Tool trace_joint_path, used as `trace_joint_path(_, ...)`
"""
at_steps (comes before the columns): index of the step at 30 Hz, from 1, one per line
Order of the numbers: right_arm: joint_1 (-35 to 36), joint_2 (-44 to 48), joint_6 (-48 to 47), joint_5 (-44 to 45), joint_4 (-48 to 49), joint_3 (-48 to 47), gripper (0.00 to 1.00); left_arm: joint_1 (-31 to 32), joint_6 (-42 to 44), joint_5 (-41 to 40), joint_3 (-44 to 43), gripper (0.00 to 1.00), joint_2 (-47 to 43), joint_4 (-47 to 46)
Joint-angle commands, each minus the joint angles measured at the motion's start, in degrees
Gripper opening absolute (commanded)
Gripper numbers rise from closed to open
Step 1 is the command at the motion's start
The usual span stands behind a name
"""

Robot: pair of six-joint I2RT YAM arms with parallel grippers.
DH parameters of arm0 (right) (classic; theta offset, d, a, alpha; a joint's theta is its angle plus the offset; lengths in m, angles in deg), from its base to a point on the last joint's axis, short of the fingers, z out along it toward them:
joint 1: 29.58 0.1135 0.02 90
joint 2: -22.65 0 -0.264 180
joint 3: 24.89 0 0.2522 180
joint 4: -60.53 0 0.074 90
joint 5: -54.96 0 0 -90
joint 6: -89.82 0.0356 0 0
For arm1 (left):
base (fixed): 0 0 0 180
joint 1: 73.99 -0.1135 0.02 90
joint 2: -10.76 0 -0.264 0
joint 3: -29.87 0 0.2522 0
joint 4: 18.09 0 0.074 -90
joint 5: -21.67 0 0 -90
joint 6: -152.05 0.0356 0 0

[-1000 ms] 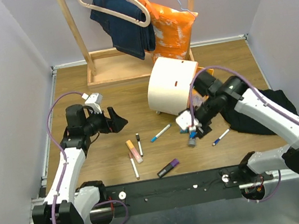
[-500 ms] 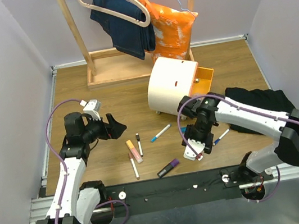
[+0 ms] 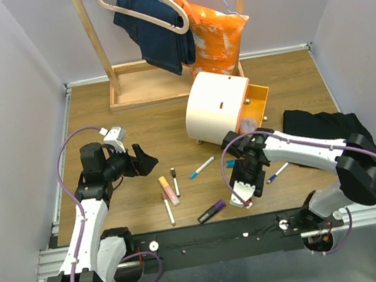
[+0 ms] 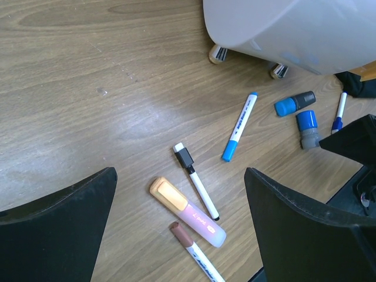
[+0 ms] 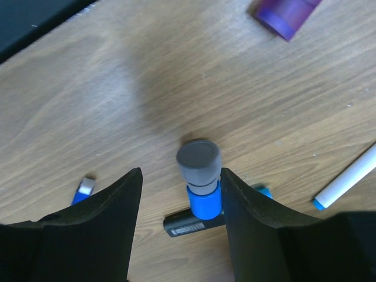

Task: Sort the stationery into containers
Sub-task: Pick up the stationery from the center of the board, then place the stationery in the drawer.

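Wide apart and empty at the left gripper [image 4: 179,176], above bare table [image 4: 88,76]. At the right gripper [image 5: 181,171], parted around a grey-and-blue marker [image 5: 198,161] lying on its side, with a gap on one side; cannot tell about contact on the other. Cropped at the frame edge: purple marker [image 5: 286,12]. Too small to read: print on the orange-pink highlighter [image 4: 188,212]. Just beyond, cabinet [image 3: 215,108] with orange drawer [image 3: 260,97] standing out.

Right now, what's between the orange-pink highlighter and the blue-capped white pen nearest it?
A black-capped white marker lies between highlighter and pen, in the left wrist view.
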Motion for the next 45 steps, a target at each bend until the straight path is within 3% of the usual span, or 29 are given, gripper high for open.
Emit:
trace_joint_path(1,0.53,-0.32,1.26,2.12,6.71,2.90,0.63,-0.42,-0.43,1.22,1.08,0.99,-0.06,-0.47)
trace_joint_path(14,0.88,-3.22,4.08,4.14,13.31,5.55,0.50,-2.27,-0.87,1.04,1.43,0.99,-0.06,-0.73)
trace_joint_path(18,1.05,-3.31,5.48,4.50,12.53,4.76,0.34,-2.27,-1.05,1.22,1.52,0.99,-0.15,-0.99)
trace_joint_path(24,1.76,0.55,12.67,-4.45,1.22,-8.66,0.29,-2.27,-1.05,1.48,0.99,0.99,-0.41,-0.55)
trace_joint_path(27,1.85,-1.27,26.80,-12.89,-5.03,-22.80,0.27,-2.27,-1.31,2.09,0.64,0.99,-0.59,-0.55)
trace_joint_path(31,1.85,-4.53,53.47,-19.84,-7.70,-38.38,0.25,-2.18,-1.40,2.27,-0.06,0.99,-0.24,-0.73)
trace_joint_path(34,1.76,-1.65,69.31,-18.98,0.63,-37.09,0.24,-2.27,-0.61,1.92,-1.02,0.99,0.11,0.49)
trace_joint_path(39,1.32,8.72,83.07,-7.23,16.01,-27.86,0.19,-2.27,0.88,2.44,-2.87,0.99,1.34,2.87)
trace_joint_path(45,-16.68,11.11,97.67,-6.68,21.13,-28.54,0.11,-2.27,0.88,2.98,-4.19,0.99,2.75,2.87)
